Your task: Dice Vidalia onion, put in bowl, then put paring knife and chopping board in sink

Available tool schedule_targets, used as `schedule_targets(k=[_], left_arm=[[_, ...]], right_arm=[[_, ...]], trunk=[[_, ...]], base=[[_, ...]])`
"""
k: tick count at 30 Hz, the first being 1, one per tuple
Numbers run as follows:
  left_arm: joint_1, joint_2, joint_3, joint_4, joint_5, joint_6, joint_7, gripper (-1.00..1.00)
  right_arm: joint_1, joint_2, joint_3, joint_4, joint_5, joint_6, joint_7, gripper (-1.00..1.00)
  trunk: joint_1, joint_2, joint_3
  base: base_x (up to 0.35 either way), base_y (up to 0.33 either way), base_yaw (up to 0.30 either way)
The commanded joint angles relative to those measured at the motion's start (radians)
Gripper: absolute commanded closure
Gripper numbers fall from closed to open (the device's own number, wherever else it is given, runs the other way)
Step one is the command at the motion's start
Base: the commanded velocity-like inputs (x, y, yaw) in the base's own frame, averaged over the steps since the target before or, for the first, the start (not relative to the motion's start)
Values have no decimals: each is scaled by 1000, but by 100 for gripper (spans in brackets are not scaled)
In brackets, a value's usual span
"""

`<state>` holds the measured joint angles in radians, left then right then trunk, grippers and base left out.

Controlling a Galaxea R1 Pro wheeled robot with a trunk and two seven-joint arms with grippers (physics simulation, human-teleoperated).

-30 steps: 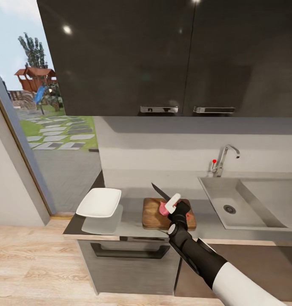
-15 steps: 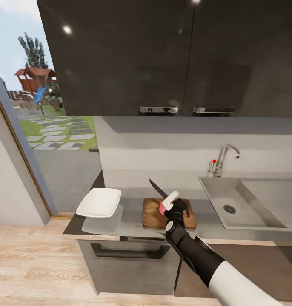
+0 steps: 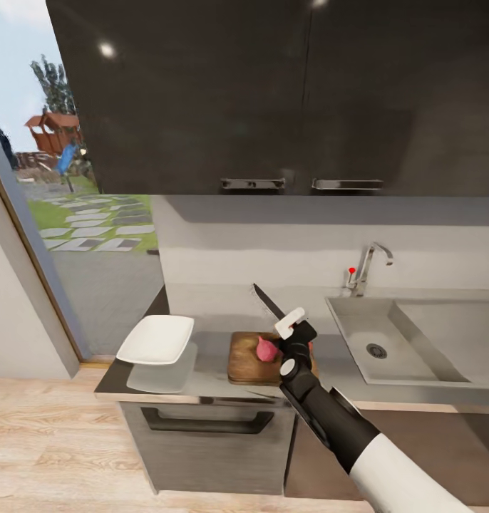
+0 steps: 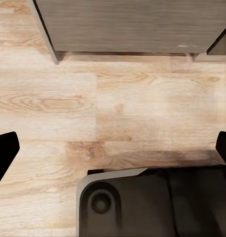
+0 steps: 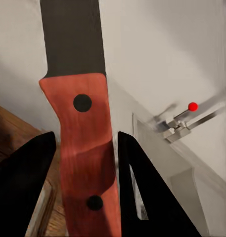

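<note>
One step looks done: the Vidalia onion (image 3: 266, 349) lies whole on the chopping board (image 3: 246, 365), left of the sink (image 3: 415, 342). The right gripper (image 3: 296, 333) is clamped on the paring knife (image 5: 83, 148); dicing, bowl (image 3: 156, 339) and clearing remain.

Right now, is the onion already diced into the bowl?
No: the Vidalia onion lies whole and pink on the chopping board, and the white bowl holds nothing.

Right arm extended forward from lower right of head view, black forearm and white upper sleeve, right gripper (image 3: 296, 333) raised, fingers (image 5: 23, 182) clamped on either side of a red-handled knife; left gripper (image 4: 113, 150) pointing down, fingertips spread wide
</note>
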<state>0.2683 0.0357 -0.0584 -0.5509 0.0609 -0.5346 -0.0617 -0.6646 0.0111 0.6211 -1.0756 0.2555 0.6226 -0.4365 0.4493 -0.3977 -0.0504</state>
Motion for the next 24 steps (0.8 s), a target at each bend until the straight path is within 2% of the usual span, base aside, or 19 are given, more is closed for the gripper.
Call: schedule_targets(k=[1,8,11,12,14,19,21,24], left_arm=[[0,1,-4,-1,7,-1,-3,-100],[0,1,-4,-1,7,-1,-3,-100],[0,1,-3,0,7,-1,-3,-100],[0,1,-3,0,7,-1,-3,-100],[0,1,-3,0,7,-1,-3,-100],[0,1,-4,0,7,-1,-3,-100],[0,1,-4,0,8,-1,-3,-100],[0,1,-3,1,8,-1,-3,-100]], right_arm=[[-1,2,-3,-6,10,8,-2,100],[-1,4,-40,-11,50,11,-2,100],[-1,5,-35,-9,66,19,-2,100],[-1,5,-32,-9,140,31,-2,100],[-1,6,-20,-7,140,44,-2,100],[-1,6,77,-5,143,73,-3,100],[-1,6,104,-5,143,87,-4,100],[-1,7,124,-4,143,107,-5,100]], trunk=[[1,-2,-2],[1,-2,-2],[1,-2,-2],[1,-2,-2],[1,-2,-2],[1,-2,-2],[1,-2,-2],[1,-2,-2]], base=[[0,-160,0],[0,-51,0],[0,-5,0],[0,-1,0],[0,0,0],[0,0,0],[0,0,0],[0,0,0]])
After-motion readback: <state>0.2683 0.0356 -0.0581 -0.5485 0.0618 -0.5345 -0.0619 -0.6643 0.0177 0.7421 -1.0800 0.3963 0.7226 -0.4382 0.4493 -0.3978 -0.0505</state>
